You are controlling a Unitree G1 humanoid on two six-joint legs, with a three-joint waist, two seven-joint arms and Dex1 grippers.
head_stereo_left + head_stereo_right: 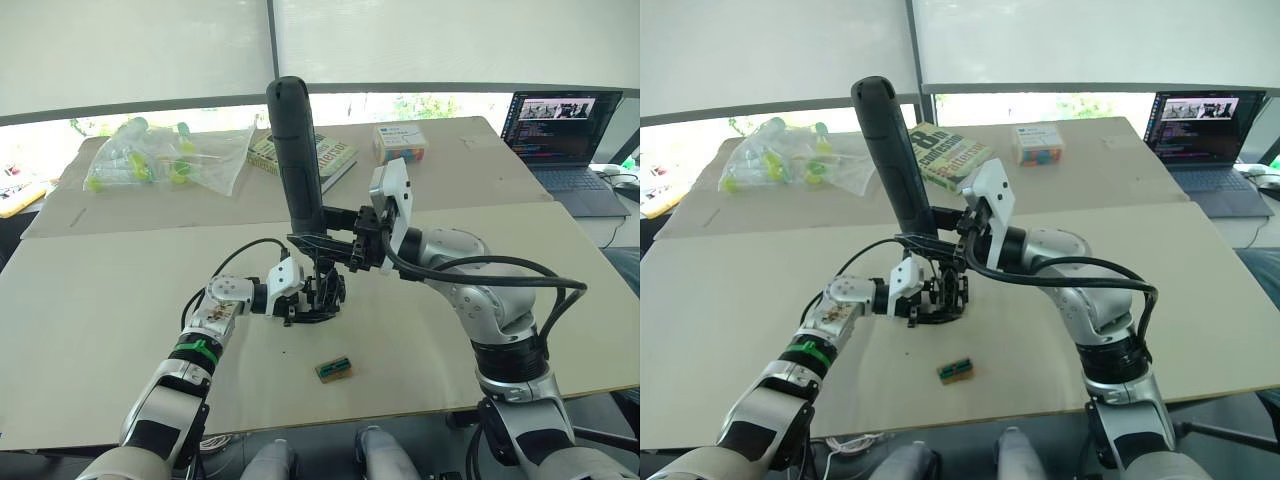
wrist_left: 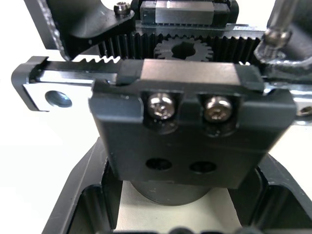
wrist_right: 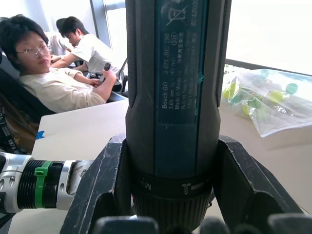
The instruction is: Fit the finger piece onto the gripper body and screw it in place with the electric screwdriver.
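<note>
The right gripper (image 1: 322, 243) is clamped on the screwdriver (image 1: 297, 150), its two black fingers (image 3: 105, 187) pressed against either side of the lower barrel, as the right wrist view shows plainly. The screwdriver stands nearly upright, tilted a little, rounded end up, and its thin metal bit (image 2: 279, 22) runs down into the gripper body (image 1: 322, 293) beside the toothed rack. The left gripper (image 1: 296, 302) reaches in from the left at the gripper body, which sits on the table (image 1: 100, 330); the left wrist view looks straight at the body's black block with two silver screws (image 2: 162, 106) and two empty holes below them, a gear and rack behind, but whether the left jaws are closed on it I cannot tell. I cannot pick out the finger piece with certainty among the dark parts. Near the front edge of the table, apart from the body, lies a small tan-and-green block (image 1: 334, 369). Farther back lie a bag of green-capped tubes (image 1: 160, 158), a book (image 1: 952, 152) and a small box (image 1: 400, 142); a laptop (image 1: 560, 130) stands open at the far right. In the right wrist view three people (image 3: 53, 73) sit beyond the table.
</note>
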